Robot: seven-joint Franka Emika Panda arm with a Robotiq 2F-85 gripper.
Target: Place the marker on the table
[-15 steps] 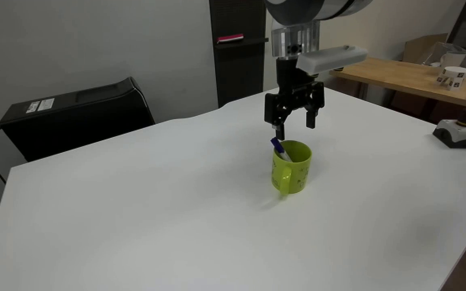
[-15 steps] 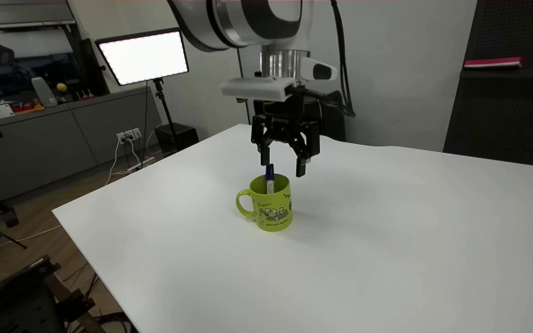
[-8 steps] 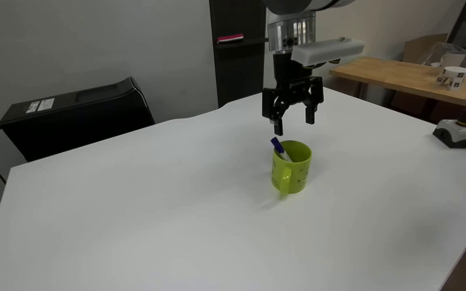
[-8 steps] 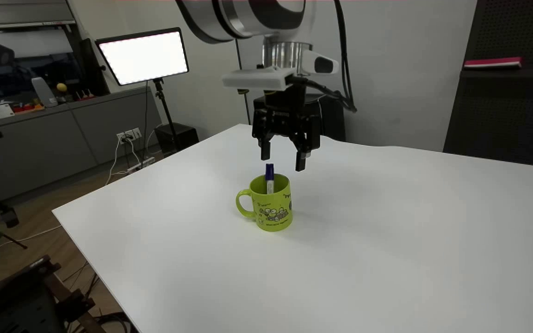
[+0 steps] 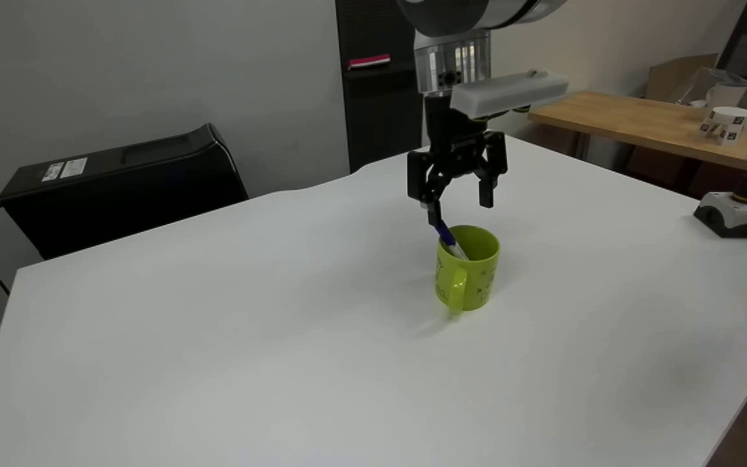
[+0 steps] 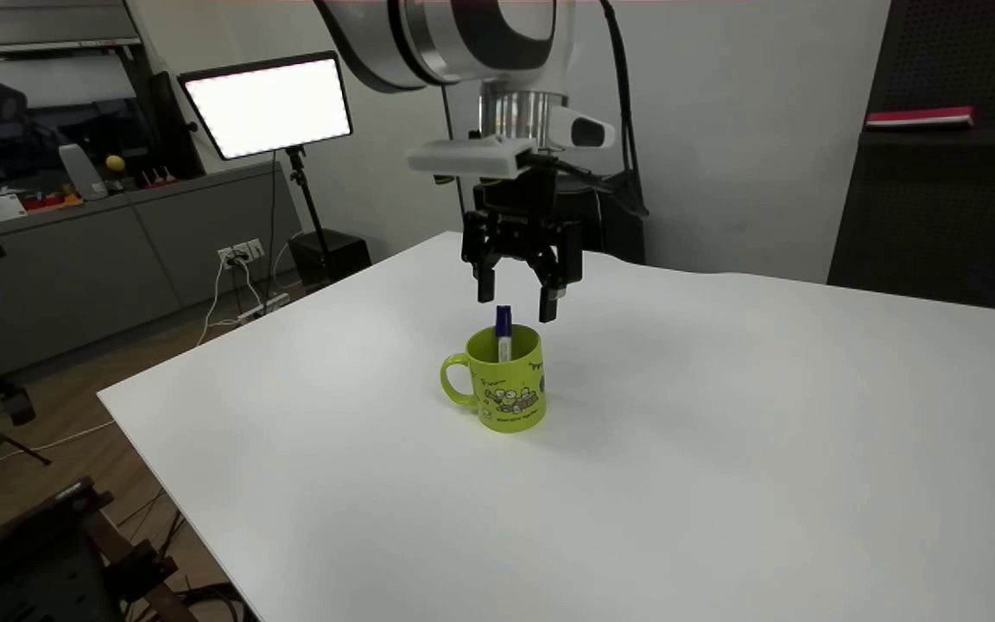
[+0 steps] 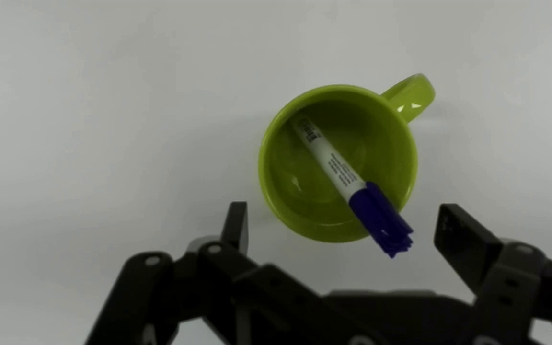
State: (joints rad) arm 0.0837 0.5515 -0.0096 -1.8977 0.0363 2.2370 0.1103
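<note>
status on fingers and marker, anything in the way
Fingers open, nothing held. Marker not yet on table: leaning in green mug, blue cap poking out. Possible snag: mug around its lower body.

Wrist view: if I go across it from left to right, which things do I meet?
One gripper finger → the green cup with the marker in it → the other gripper finger.

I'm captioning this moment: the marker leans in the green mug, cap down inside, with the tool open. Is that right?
Not quite: the cap is up, poking out past the rim in the wrist view. The marker does lean in the green mug, with the tool open.
</note>
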